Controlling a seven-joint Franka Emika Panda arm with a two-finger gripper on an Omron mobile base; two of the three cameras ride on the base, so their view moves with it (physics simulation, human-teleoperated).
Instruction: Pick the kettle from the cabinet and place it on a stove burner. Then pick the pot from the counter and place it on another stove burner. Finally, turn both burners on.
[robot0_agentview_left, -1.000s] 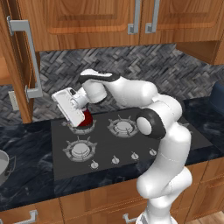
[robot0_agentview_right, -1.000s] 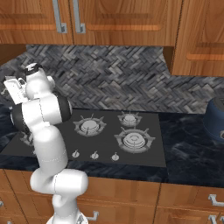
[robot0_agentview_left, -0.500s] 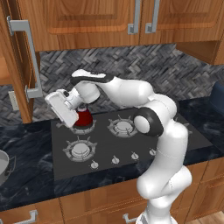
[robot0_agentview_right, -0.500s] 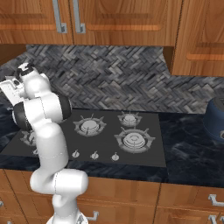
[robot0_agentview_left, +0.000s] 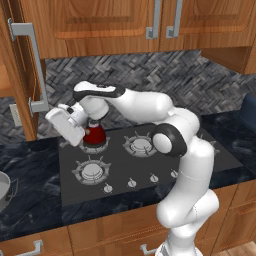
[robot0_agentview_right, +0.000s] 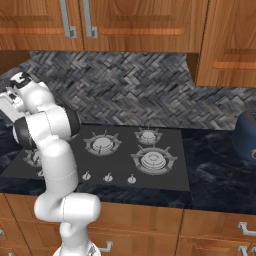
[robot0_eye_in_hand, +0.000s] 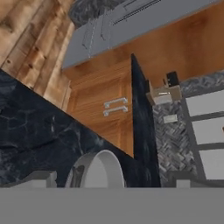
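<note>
Now at left centre of the left base view: gripper (robot0_agentview_left: 64, 125) spread wide, empty, just left of kettle (robot0_agentview_left: 94, 135) seated on rear-left burner (robot0_agentview_left: 95, 146). Open cabinet (robot0_agentview_left: 22, 75) door close by; pot (robot0_agentview_left: 4, 188) lower left on counter (robot0_agentview_left: 30, 212).

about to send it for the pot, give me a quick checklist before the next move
1. Kettle on a back burner, upright: ok.
2. Gripper let go of kettle, jaws open: ok.
3. Pot on the counter at far left, partly cut off by the frame edge: ok.
4. Front left burner free for the pot: ok.
5. Cabinet door open close beside the arm's path: not ok.
6. Knobs on or off: cannot tell.
</note>
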